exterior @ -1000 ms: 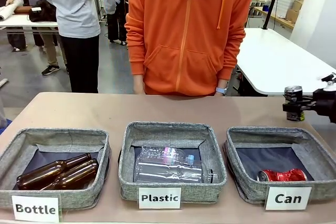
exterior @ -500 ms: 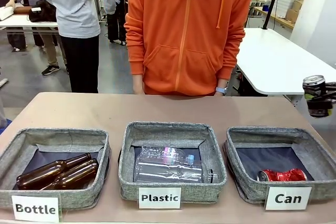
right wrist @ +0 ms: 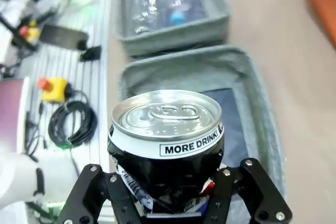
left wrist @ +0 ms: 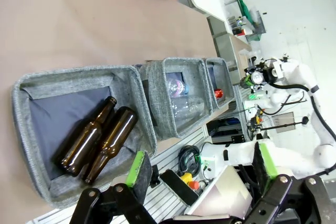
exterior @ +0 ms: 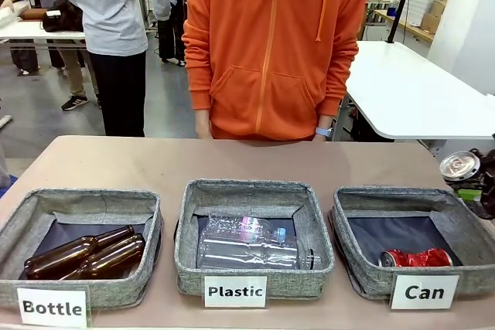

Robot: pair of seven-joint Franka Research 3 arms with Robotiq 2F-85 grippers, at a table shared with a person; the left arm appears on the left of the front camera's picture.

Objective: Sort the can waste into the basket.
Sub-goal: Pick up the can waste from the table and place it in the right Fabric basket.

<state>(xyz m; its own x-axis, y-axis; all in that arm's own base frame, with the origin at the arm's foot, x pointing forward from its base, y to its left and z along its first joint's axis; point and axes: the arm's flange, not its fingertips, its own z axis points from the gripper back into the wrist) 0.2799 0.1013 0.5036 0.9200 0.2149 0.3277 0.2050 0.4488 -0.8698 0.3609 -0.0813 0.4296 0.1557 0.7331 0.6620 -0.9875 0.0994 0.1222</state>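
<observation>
A dark can (exterior: 462,166) with a silver top hangs tilted at the right edge of the front view, by the far right corner of the basket (exterior: 363,199) labelled "Can". My right gripper (exterior: 473,183) is shut on it. In the right wrist view the can (right wrist: 167,140) sits between the fingers of my right gripper (right wrist: 168,184), with the basket (right wrist: 252,93) beyond it. A crushed red can (exterior: 415,258) lies in the basket's front. My left gripper (left wrist: 202,182) stands open, holding nothing, off to the left of the "Bottle" bin (left wrist: 31,85).
The "Plastic" bin (exterior: 193,222) in the middle holds two clear bottles (exterior: 247,241). The "Bottle" bin (exterior: 23,210) on the left holds two brown bottles (exterior: 85,253). A person in an orange hoodie (exterior: 271,44) stands at the far side. Bare table lies behind the bins.
My right gripper has carried the dark can up and closer, tipping it so that its silver top faces the camera. The bins and their contents have not moved.
</observation>
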